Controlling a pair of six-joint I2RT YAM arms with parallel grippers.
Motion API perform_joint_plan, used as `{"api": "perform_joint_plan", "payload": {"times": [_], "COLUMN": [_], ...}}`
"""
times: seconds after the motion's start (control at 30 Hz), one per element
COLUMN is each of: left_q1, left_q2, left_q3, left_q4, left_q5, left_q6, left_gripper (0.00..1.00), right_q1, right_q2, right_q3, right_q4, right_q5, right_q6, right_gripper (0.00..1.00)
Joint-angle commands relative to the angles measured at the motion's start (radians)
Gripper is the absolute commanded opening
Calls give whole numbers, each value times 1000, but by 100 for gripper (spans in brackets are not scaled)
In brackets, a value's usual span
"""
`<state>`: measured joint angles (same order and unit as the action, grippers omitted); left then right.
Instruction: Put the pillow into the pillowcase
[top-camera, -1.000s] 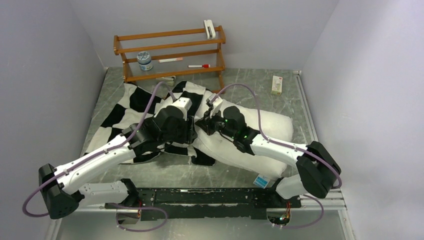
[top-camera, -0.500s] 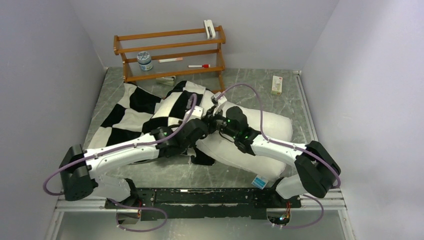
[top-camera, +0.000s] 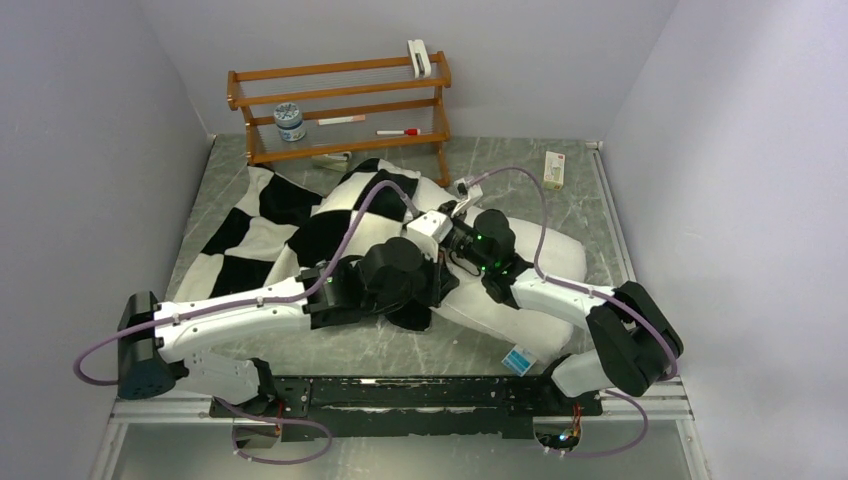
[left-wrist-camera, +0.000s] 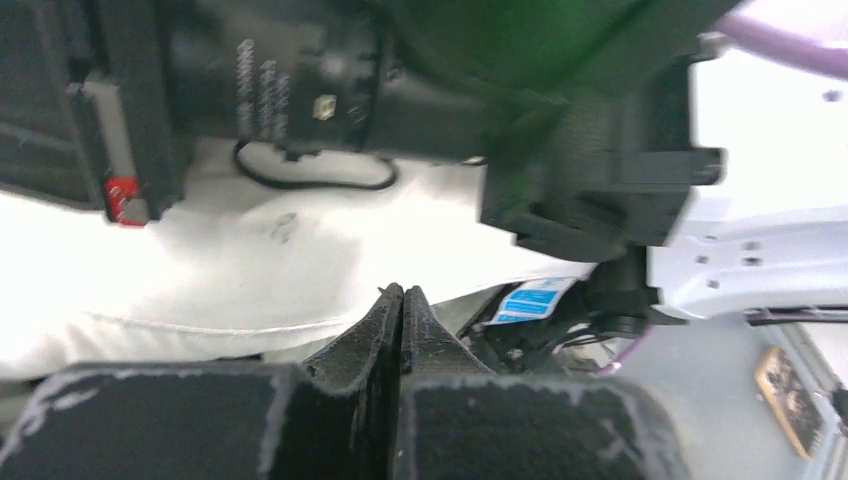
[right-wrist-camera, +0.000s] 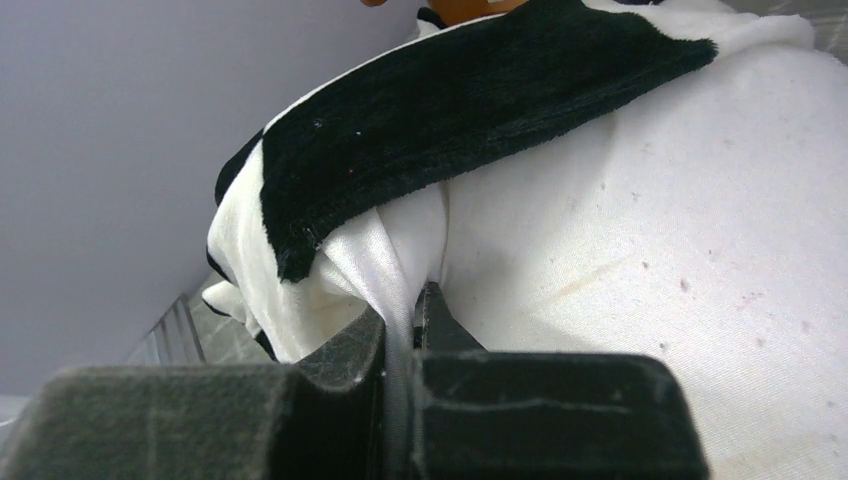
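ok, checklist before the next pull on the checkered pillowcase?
1. Hold of the right gripper on the black-and-white checkered plush pillowcase: ok, shut on a fold at its edge.
2. Hold of the left gripper: not ok, jaws shut with no cloth between them.
3. Cover over the plain white plump pillow: not ok, its right part lies bare.
4. Clearance between the two wrists: cannot tell, they crowd together over the pillow.
5. Mouth of the pillowcase open: cannot tell, the arms hide it.
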<state>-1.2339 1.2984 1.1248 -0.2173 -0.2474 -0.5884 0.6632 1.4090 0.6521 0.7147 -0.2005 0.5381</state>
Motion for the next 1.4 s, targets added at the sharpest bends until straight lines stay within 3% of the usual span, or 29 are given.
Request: {"api": "perform_joint_plan", "payload": {"times": [0.0,0.07,0.17,0.33,0.47,0.53,0.67,0.8,0.9,1.0,1.37], "left_q1": [5,10,38,169,220,246,283,275,224,165,139], "left_q2": [49,36,-26,-72,-12,37,130,170,124,68,35], "left_q3": [55,67,16,-45,-44,-27,0,71,83,70,-27], "left_q4": [-121,-262,-330,-339,-270,-240,-164,-169,-116,-66,31], "left_q5": [-71,-212,-355,-402,-451,-460,-458,-400,-274,-163,55], "left_q6": [-68,-74,-69,-8,88,123,166,195,264,268,136], "left_gripper": [6,21,42,56,71,73,66,27,22,9,5], "right_q1": [-30,-35,-40,-42,-41,-42,-42,-41,-42,-42,-42], "right_q2": [-33,-47,-51,-50,-47,-45,-45,-29,8,49,79], "right_q3": [14,-15,-25,-34,-36,-35,-29,-10,17,43,49], "right_q4": [114,129,129,149,155,159,158,151,172,209,257], "right_q5": [15,20,15,9,4,1,1,30,33,29,51], "right_q6": [65,78,81,90,96,102,103,105,122,147,181], "right_gripper": [0,0,0,0,0,0,0,0,0,0,0]}}
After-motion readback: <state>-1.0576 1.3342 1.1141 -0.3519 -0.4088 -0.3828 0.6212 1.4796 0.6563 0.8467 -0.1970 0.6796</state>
